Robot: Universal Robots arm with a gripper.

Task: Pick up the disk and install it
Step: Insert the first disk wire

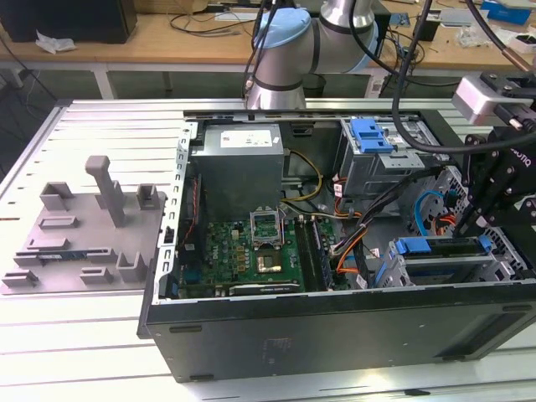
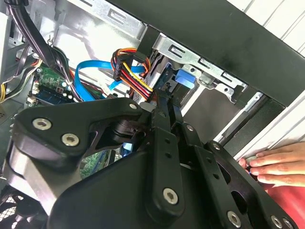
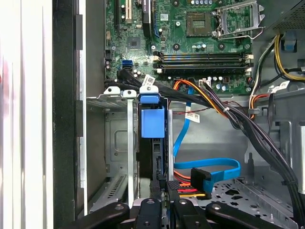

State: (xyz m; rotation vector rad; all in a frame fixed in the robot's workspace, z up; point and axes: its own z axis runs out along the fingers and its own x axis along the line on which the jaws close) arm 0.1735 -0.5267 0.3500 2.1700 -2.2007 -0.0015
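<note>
The disk (image 1: 444, 249) stands on edge in the drive cage at the front corner of the open computer case, on the exterior view's right. Its blue carrier (image 3: 152, 123) runs along its top between two metal rails. My gripper (image 1: 477, 224) reaches down from the right to the disk's outer end. In both wrist views the black fingers (image 3: 174, 193) sit close together on that end, behind the blue carrier tab (image 2: 185, 78). Most of the disk's body is hidden inside the cage.
The case (image 1: 335, 335) lies open, with the motherboard (image 1: 243, 247) and power supply (image 1: 239, 159) inside. A second grey cage with a blue bracket (image 1: 373, 134) stands farther back. Blue and orange cables (image 3: 209, 169) cross beside the cage. A person's hand (image 2: 271, 167) rests on the table beside the case. A grey fixture (image 1: 84, 226) lies on the left.
</note>
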